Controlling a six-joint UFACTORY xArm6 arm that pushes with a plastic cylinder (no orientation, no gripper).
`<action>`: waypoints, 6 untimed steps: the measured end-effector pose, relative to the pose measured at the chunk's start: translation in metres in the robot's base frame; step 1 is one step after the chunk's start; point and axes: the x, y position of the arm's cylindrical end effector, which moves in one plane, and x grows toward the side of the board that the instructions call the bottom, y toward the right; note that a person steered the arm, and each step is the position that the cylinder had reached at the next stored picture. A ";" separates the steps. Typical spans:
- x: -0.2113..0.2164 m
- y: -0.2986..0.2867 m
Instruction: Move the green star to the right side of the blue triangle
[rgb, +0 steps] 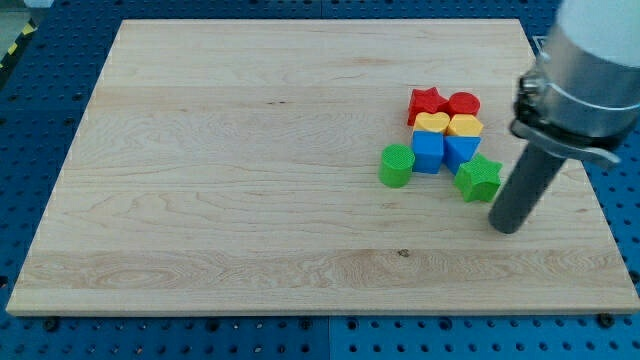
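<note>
1. Arm pose: the arm enters from the view's top right; its pale cylindrical body narrows through a black clamp into a dark rod that slopes down toward the view's lower left.
2. Fingers: the rig carries none, so there is no opening to report and nothing is held. The rod ends in my tip (506, 226), which rests on the bench just to the view's right of, and slightly below, the green star (479, 178); whether the two touch cannot be told.
3. Task objects: the green star lies just left of my tip. The blue triangle (461, 150) sits up and to the left of the star, touching or nearly touching it.
4. Other blocks, all up and to the left of my tip: a blue cube (428, 152) beside the triangle, a green cylinder (397, 165) farther left, a yellow heart (431, 122) and a second yellow block (464, 125) above, then a red star (427, 101) and a red round block (463, 103).
5. Surface: a pale wooden bench (230, 170) lying on a blue perforated base (30, 110).
</note>
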 end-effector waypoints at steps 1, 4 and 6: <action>-0.001 0.022; -0.035 -0.044; -0.038 -0.013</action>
